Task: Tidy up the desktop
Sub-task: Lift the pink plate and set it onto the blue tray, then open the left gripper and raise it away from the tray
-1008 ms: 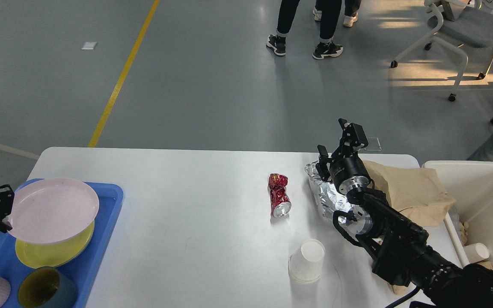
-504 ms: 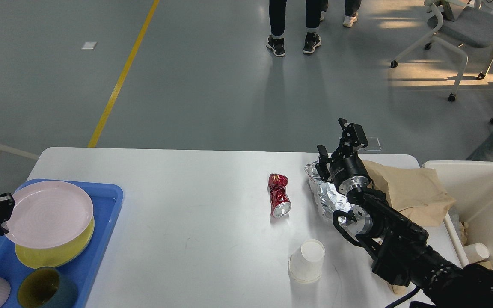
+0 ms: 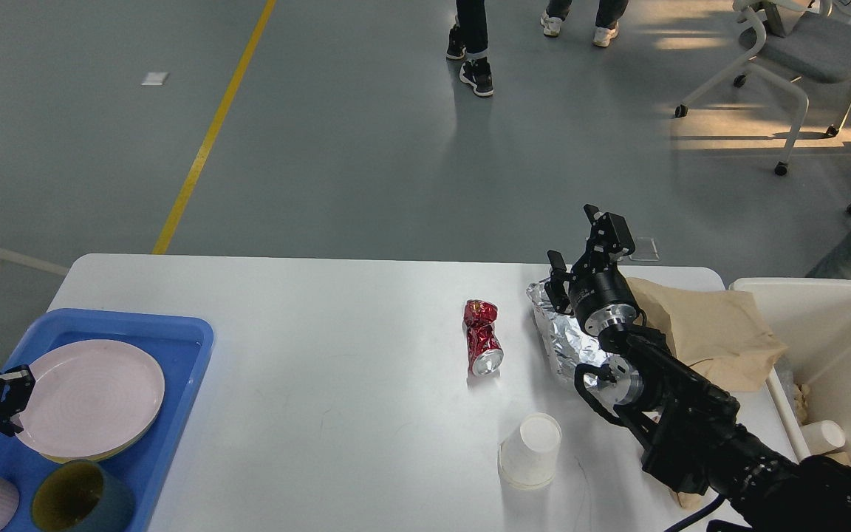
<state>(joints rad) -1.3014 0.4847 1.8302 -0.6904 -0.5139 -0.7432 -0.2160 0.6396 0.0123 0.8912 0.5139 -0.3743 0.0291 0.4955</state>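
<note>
Now the left gripper [image 3: 15,399] has its jaws clamped on the pink plate [image 3: 89,397], low over the blue tray [image 3: 174,384] at the table's [image 3: 337,369] near-left corner; release should be gentle. Right gripper's [image 3: 577,240] jaws stand apart.

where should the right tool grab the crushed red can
Across the pinched waist of the crushed red can, coming straight down from above. It lies on its side on the desktop, long axis running near to far, so the fingers should close left-right across its narrow middle.
</note>
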